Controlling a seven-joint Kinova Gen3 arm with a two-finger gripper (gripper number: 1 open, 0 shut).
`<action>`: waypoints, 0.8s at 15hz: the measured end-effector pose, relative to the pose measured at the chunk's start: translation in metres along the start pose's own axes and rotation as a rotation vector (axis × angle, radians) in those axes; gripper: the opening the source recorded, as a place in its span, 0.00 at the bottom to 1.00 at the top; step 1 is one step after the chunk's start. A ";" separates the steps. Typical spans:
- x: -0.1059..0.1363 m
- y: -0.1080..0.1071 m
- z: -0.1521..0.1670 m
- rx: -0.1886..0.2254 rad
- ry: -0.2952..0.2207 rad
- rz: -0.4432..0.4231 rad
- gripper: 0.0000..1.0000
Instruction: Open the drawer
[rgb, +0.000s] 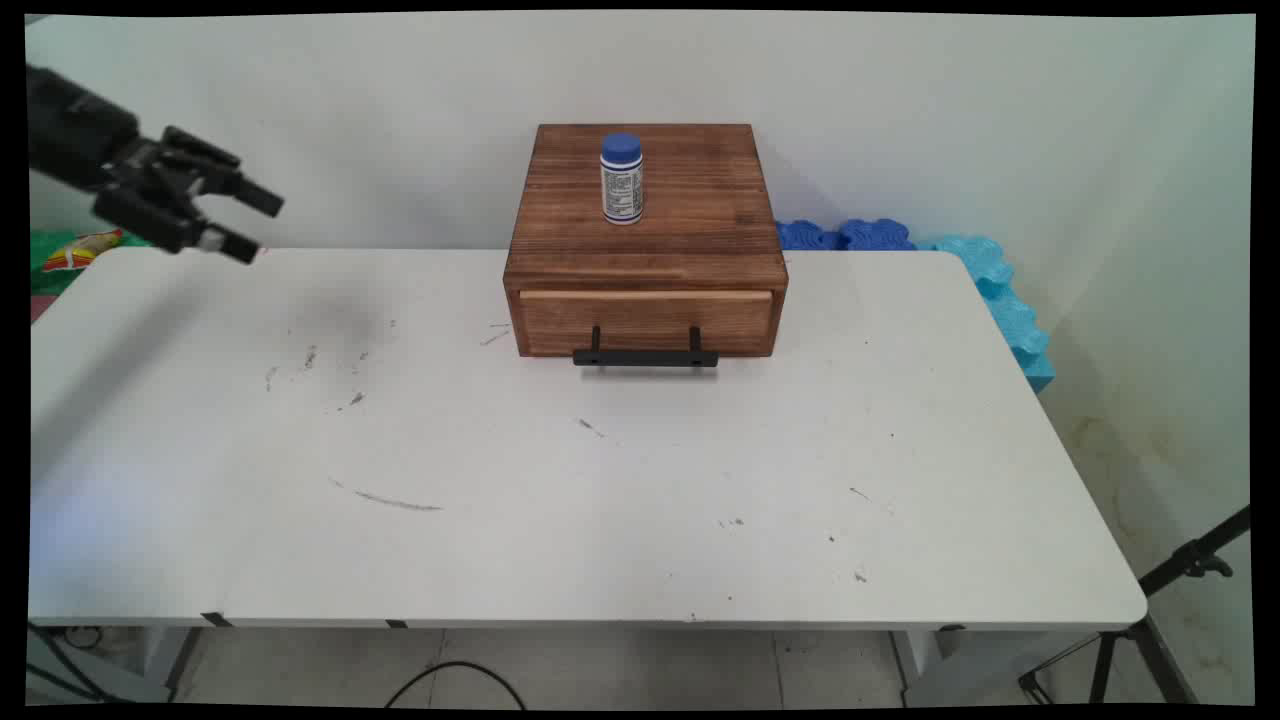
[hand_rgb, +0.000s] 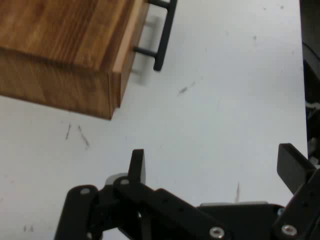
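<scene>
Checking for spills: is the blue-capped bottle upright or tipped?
Upright: the bottle stands on the wooden drawer box, blue cap on top.

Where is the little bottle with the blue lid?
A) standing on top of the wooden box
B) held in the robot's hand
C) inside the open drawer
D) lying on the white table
A: the bottle stands upright on the top of the wooden box, whose drawer is shut; the hand is open and empty, far off to the left above the table.
</scene>
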 end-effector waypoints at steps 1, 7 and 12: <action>0.017 0.003 0.009 0.010 -0.004 -0.016 1.00; 0.107 0.017 0.079 0.061 -0.082 -0.027 1.00; 0.155 0.026 0.161 0.086 -0.185 -0.019 1.00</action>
